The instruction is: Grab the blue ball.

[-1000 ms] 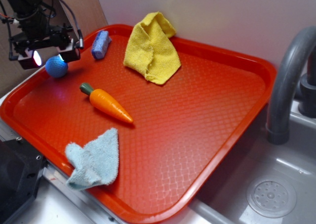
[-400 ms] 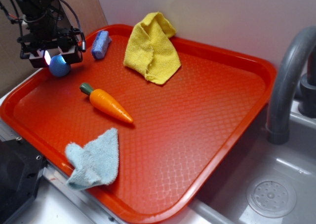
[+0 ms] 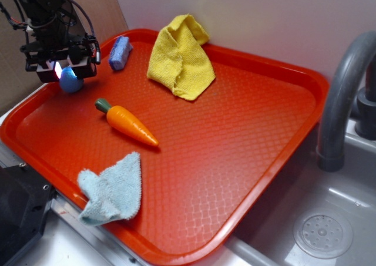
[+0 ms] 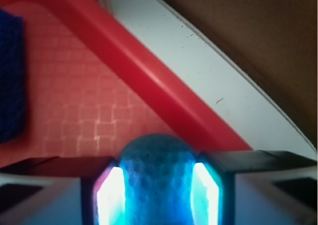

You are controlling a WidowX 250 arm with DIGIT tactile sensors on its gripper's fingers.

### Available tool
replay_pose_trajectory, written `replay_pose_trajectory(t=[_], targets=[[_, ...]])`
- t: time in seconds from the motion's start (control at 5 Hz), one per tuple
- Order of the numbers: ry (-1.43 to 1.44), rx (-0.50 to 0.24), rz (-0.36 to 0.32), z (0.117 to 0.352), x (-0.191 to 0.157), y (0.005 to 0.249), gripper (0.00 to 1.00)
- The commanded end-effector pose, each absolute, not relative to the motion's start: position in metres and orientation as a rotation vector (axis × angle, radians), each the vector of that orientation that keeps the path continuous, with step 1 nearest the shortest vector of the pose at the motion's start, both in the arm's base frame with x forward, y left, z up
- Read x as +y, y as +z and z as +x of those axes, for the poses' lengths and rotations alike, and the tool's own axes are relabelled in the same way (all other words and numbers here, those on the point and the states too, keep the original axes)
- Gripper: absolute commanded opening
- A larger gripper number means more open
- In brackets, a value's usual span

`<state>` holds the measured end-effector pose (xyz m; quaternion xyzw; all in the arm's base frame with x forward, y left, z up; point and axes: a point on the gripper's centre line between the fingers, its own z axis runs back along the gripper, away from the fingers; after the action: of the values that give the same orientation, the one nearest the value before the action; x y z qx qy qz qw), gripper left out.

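Observation:
The blue ball (image 3: 71, 81) sits by the middle of the left edge of the red tray (image 3: 235, 137), close to the rim. My gripper (image 3: 64, 72) is lowered over it, one finger on each side. From the wrist camera, the ball (image 4: 158, 178) fills the whole gap between the two lit pads (image 4: 110, 195) and touches both, so the gripper (image 4: 158, 197) is shut on it. Part of its upper half is hidden behind the fingers.
On the tray lie a toy carrot (image 3: 126, 123), a yellow cloth (image 3: 179, 57), a blue sponge block (image 3: 120, 53) and a pale blue cloth (image 3: 113, 189). A grey faucet (image 3: 341, 96) and a sink (image 3: 317, 219) are at the right. The tray rim (image 4: 149, 71) runs just beyond the ball.
The fingers stood wide apart around the ball a second ago. They have come down and drawn together until both pads press the ball.

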<state>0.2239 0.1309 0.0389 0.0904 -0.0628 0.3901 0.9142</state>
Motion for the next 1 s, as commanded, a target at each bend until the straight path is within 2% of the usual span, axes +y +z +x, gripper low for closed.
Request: replay_pose_trajectory(t=[0.0, 0.2, 0.4, 0.6, 0.8], targets=[[0.721, -0.193, 0.160, 0.220, 0.113, 0.064, 0.00], [0.617, -0.186, 0.113, 0.217, 0.110, 0.078, 0.00], [0.377, -0.124, -0.017, 0.203, 0.085, 0.127, 0.00], [0.165, -0.145, -0.066, 0.198, 0.056, 0.176, 0.00], [0.125, -0.064, -0.011, 0.207, 0.041, 0.224, 0.00]])
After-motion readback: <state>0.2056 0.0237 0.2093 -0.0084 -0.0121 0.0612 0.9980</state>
